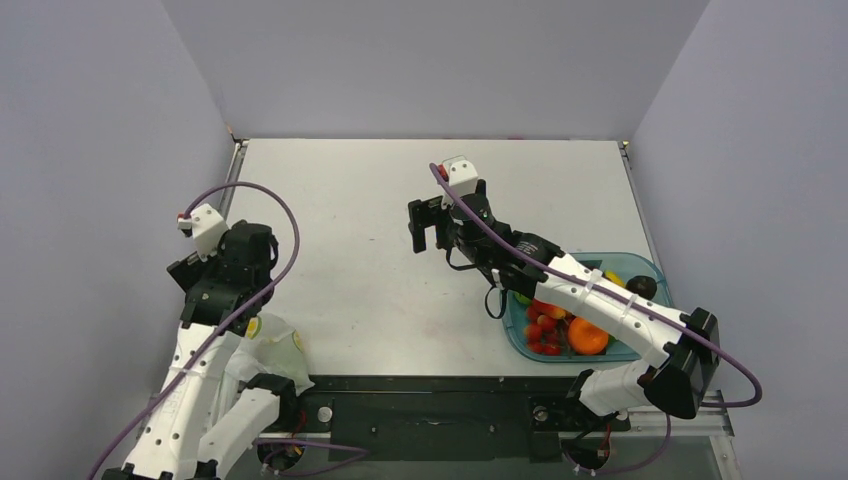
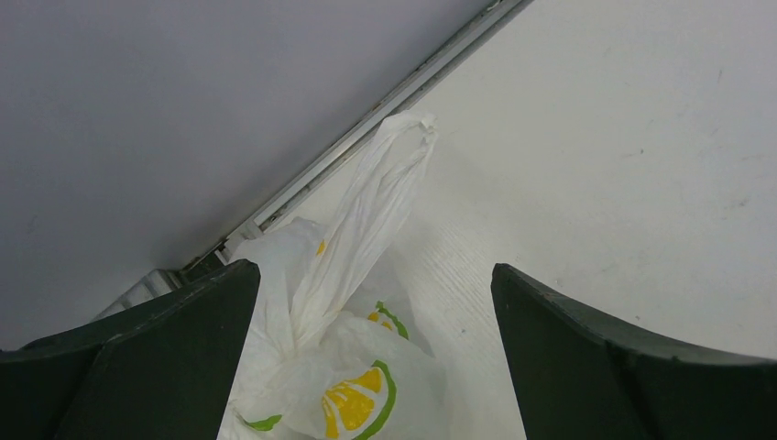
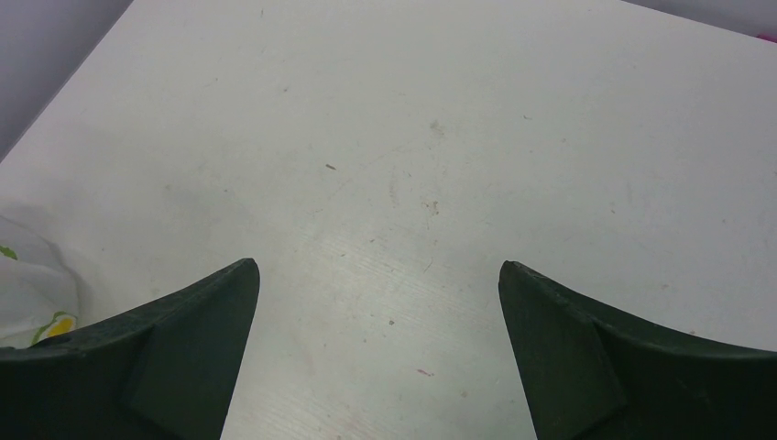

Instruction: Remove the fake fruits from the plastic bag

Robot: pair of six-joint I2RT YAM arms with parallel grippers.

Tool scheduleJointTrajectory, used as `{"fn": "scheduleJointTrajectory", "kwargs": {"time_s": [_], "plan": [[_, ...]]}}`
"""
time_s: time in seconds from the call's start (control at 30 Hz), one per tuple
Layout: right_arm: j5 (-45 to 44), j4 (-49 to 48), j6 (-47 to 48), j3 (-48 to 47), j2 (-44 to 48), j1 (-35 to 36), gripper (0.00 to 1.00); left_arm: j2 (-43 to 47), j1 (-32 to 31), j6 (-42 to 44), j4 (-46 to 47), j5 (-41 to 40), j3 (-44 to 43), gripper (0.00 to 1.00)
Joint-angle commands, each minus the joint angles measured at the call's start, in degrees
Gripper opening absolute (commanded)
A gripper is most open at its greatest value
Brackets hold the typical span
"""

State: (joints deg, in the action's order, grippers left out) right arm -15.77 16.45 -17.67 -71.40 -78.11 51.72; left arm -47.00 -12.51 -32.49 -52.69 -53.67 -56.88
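The white plastic bag [image 1: 272, 345] with lemon prints lies crumpled at the table's near left edge, partly under my left arm. In the left wrist view the bag [image 2: 353, 367] lies between and below the fingertips, one handle stretched toward the wall. My left gripper [image 2: 376, 275] is open above it, holding nothing. The fake fruits lie in the teal tray [image 1: 650, 268] at the right: an orange [image 1: 588, 337], red strawberries [image 1: 540, 326], a dark fruit [image 1: 641, 287]. My right gripper [image 1: 430, 228] is open and empty over the bare table [image 3: 378, 270], left of the tray.
Grey walls close in the table on the left, back and right. A metal rail [image 2: 394, 96] runs along the left edge beside the bag. A corner of the bag [image 3: 27, 293] shows at the left of the right wrist view.
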Motion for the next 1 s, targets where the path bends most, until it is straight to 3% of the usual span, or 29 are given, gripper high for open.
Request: {"fn": "scheduleJointTrajectory", "kwargs": {"time_s": [0.0,0.37,0.43,0.53,0.57,0.83,0.9,0.97], "plan": [[-0.1,-0.9,1.4,-0.1,3.2,-0.2,1.0,-0.5,1.1,-3.6,-2.2,-3.1,2.2,0.99],[-2.2,-0.5,3.3,0.6,5.6,-0.1,1.0,-0.6,3.3,-30.5,-16.4,-3.4,5.1,0.99],[-3.8,-0.2,4.6,0.5,6.0,0.2,1.0,-0.9,3.6,-37.7,-20.3,-0.9,6.0,0.99],[-11.8,1.7,7.3,-1.2,5.4,2.3,1.0,-1.3,3.6,-55.7,-31.3,1.8,7.8,0.91],[-13.2,2.1,8.0,-1.3,5.5,2.9,1.0,-1.4,3.6,-57.7,-32.5,2.0,8.2,0.9],[-15.3,1.2,11.4,-0.7,6.8,6.6,1.0,-4.4,3.6,-59.8,-32.6,1.8,9.3,0.9],[-15.4,1.0,11.4,-0.4,7.0,6.6,1.0,-4.9,3.6,-58.4,-30.9,2.1,9.9,0.84],[-15.3,0.8,11.2,-0.1,7.3,6.6,1.0,-5.0,3.6,-54.7,-27.5,2.2,9.9,0.67]]}}
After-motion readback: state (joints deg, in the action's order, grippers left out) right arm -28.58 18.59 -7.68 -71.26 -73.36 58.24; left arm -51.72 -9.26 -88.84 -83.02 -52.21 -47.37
